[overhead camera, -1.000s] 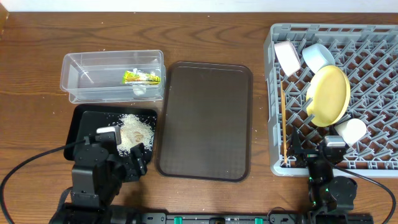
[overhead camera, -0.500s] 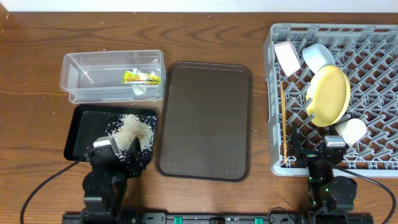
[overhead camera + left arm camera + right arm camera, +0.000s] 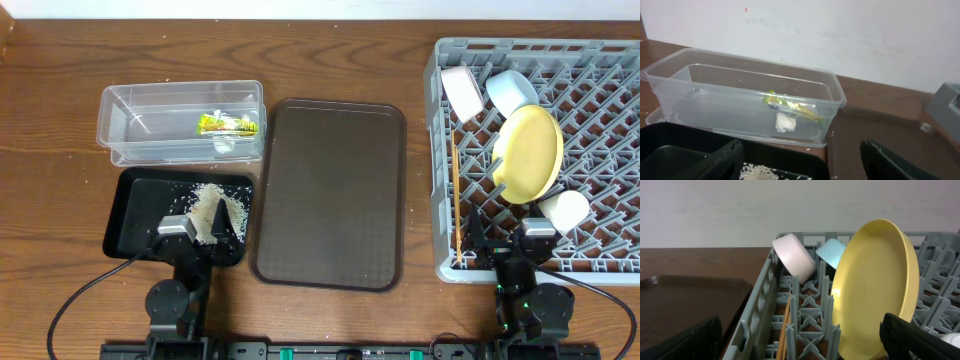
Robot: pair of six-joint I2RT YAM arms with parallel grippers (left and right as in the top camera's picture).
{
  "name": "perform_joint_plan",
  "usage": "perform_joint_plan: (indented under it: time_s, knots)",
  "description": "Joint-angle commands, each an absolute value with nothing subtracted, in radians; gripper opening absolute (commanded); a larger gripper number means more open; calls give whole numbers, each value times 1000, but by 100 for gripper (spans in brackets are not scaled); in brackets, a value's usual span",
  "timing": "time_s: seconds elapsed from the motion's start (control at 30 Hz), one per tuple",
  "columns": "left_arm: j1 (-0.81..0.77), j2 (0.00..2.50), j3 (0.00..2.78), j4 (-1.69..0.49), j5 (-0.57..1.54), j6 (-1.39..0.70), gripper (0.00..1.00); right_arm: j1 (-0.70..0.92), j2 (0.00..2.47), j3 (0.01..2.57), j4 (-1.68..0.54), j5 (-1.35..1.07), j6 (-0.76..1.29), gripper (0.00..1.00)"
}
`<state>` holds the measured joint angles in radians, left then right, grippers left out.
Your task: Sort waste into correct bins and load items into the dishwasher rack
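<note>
Dark wooden table (image 3: 60,90) under both my arms, white wall behind. On my left, the clear tub (image 3: 110,130) holds the snack wrapper (image 3: 228,124) with a small white lump (image 3: 224,144) just beside it. Right in front of the tub sits the black tray (image 3: 135,215). It carries the rice crumbs (image 3: 215,205), heaped in its right half with loose grains scattered toward the far rim.

My left gripper (image 3: 198,232) hangs over the tray's near edge, right at the heap, jaws spread wide and gripping nothing. The brown serving tray (image 3: 330,195) lies between the black tray and the dishwasher rack (image 3: 600,120).

Inside the rack, the white bowl (image 3: 461,90) and light blue bowl (image 3: 511,90) are tipped on their sides in the far left corner. The yellow plate (image 3: 530,152) stands on edge among the pegs, the cup (image 3: 565,210) just nearer. The chopsticks (image 3: 457,205) run along the left wall. My right gripper (image 3: 503,238) sits at the rack's near wall, jaws wide.

My left wrist camera shows the wrapper lying over the lump near the tub's right end, plus a sliver of rice. My right wrist camera puts the plate close ahead, bowls behind. Only the overhead shows the cup whole.

A strip of wood separates the serving tray from the rack, and broad wood lies left of the tub.
</note>
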<state>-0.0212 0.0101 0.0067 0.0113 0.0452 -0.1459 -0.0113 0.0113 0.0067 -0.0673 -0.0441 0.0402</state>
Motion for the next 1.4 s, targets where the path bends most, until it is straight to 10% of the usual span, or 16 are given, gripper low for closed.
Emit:
perform_joint_plan:
  time_s: [0.0, 1.37]
  knots:
    - [-16, 1, 4, 20, 35, -54, 77, -19, 6, 6, -72, -34, 28, 99]
    - [-16, 4, 4, -69, 37, -45, 77, -19, 6, 6, -72, -34, 28, 99]
